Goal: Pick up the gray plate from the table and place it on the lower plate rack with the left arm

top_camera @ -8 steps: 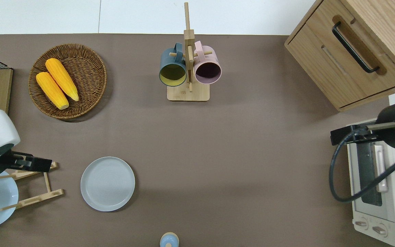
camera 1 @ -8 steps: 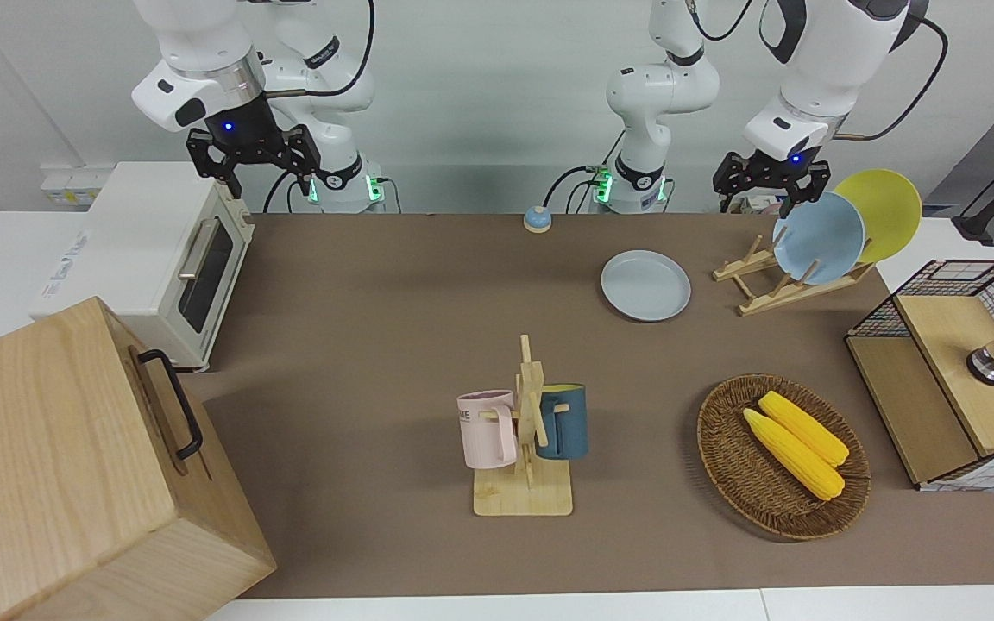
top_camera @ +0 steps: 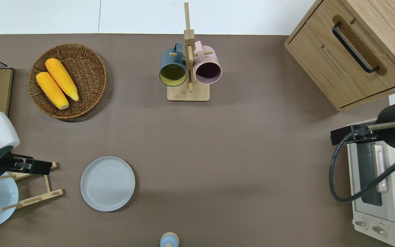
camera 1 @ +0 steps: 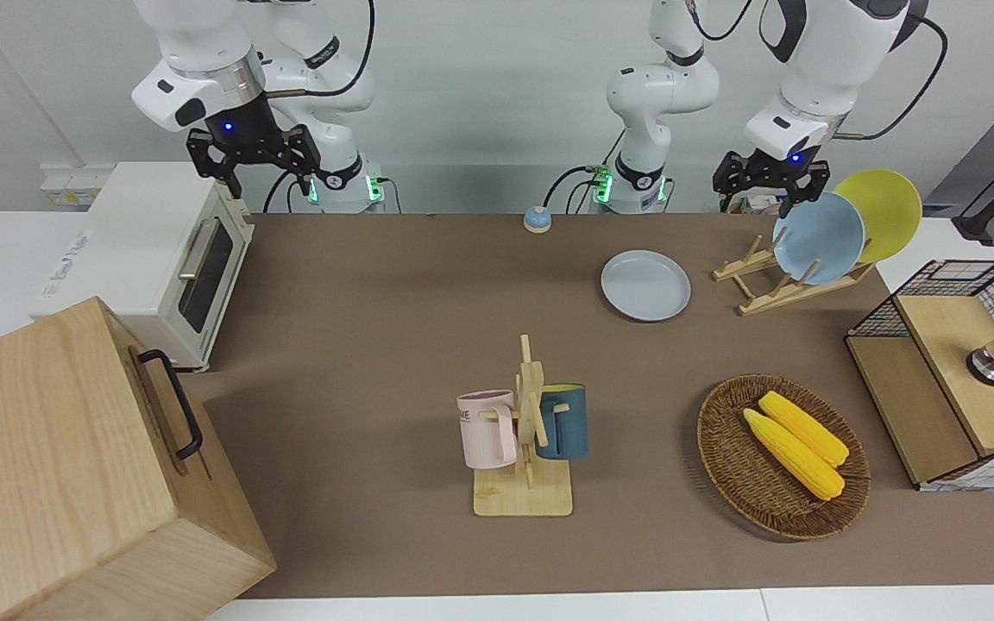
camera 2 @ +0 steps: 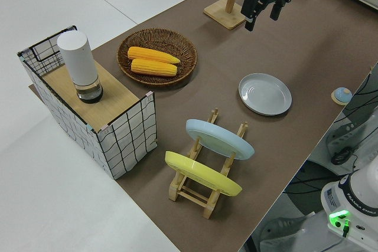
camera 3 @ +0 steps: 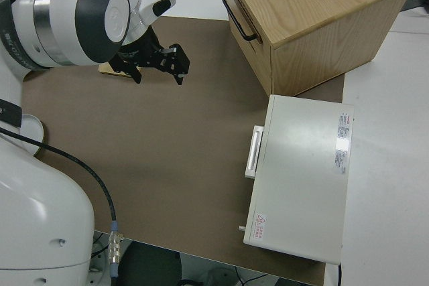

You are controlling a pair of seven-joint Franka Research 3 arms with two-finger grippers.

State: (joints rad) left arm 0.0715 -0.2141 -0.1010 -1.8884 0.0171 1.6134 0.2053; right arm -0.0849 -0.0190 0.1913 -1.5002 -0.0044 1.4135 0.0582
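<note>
Pale gray, the gray plate (top_camera: 107,183) lies flat on the table (top_camera: 238,144), beside the spread, empty left gripper (top_camera: 34,165), which is held over the lower plate rack (top_camera: 34,187), judged ready for approach.

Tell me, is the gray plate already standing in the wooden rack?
No, the gray plate lies flat on the table beside the plate rack, which holds only the sky-blue plate and yellow plate.

— Where's the round pale gray plate (top_camera: 107,183)?
— Flat on the brown-matted table (top_camera: 238,144), empty, just beside the slanted light-wood plate rack (top_camera: 34,185).
— The rack?
— Toward the left arm's end, its nearest slots free.
</note>
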